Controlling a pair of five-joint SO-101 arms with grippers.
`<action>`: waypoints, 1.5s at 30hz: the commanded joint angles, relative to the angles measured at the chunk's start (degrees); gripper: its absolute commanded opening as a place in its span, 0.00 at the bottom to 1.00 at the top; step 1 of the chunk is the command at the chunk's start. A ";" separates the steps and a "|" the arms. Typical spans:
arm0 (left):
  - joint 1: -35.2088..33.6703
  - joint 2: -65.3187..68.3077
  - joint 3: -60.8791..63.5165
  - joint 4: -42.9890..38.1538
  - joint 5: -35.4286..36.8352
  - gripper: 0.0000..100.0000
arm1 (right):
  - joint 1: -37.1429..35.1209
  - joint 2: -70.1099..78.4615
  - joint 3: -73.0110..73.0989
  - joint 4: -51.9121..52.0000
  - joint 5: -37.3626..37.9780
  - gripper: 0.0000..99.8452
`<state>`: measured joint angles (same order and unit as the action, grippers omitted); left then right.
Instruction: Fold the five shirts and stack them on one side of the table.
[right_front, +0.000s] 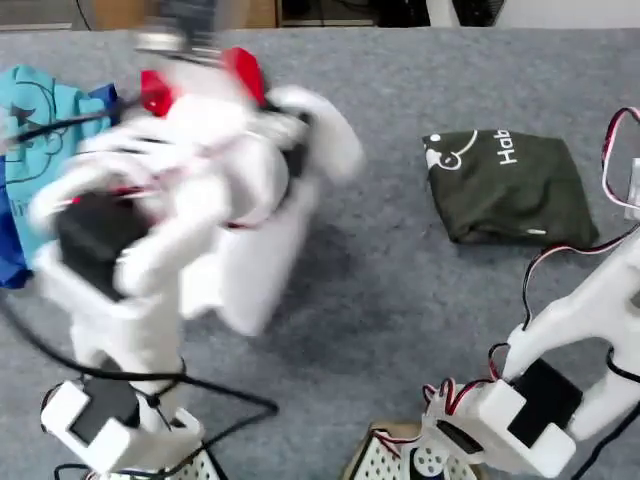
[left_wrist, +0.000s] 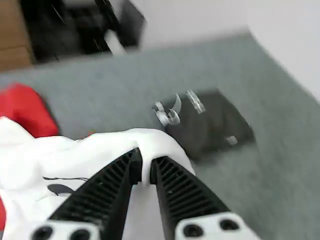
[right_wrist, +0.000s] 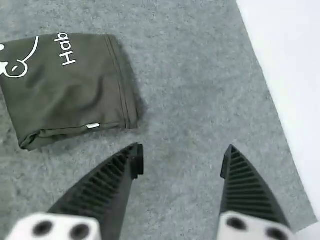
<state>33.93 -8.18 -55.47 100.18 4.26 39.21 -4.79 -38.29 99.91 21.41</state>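
A white shirt (right_front: 262, 240) hangs lifted over the left half of the grey table, with my left gripper (left_wrist: 144, 161) shut on a fold of this white shirt (left_wrist: 150, 145). A red shirt (right_front: 240, 72) lies behind it, also visible as the red shirt (left_wrist: 25, 110). Teal (right_front: 40, 130) and blue (right_front: 12, 250) shirts lie at the far left. A folded dark green shirt (right_front: 512, 185) rests at the right; it is also visible as the folded shirt (left_wrist: 210, 125) and the green shirt (right_wrist: 65, 85). My right gripper (right_wrist: 182, 162) hovers open over bare table near that folded shirt.
The grey table cover (right_front: 400, 300) is bare in the middle. Its right edge (right_wrist: 265, 90) meets a white floor. The right arm's base (right_front: 520, 410) and cables (right_front: 560, 250) sit at the front right. Dark furniture (left_wrist: 75, 25) stands beyond the table's far edge.
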 joint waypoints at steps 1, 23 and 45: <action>13.63 -5.58 6.86 0.62 0.70 0.02 | -0.92 -1.45 1.27 -2.02 0.00 0.25; -31.82 -0.84 23.56 -5.54 14.33 0.27 | -26.15 -1.71 11.65 2.55 9.76 0.25; -44.48 48.75 14.86 -35.25 -1.49 0.02 | -40.66 -5.41 24.13 2.11 10.11 0.25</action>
<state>-7.65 41.32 -29.89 58.33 3.38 -0.70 -8.04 -14.20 101.32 31.08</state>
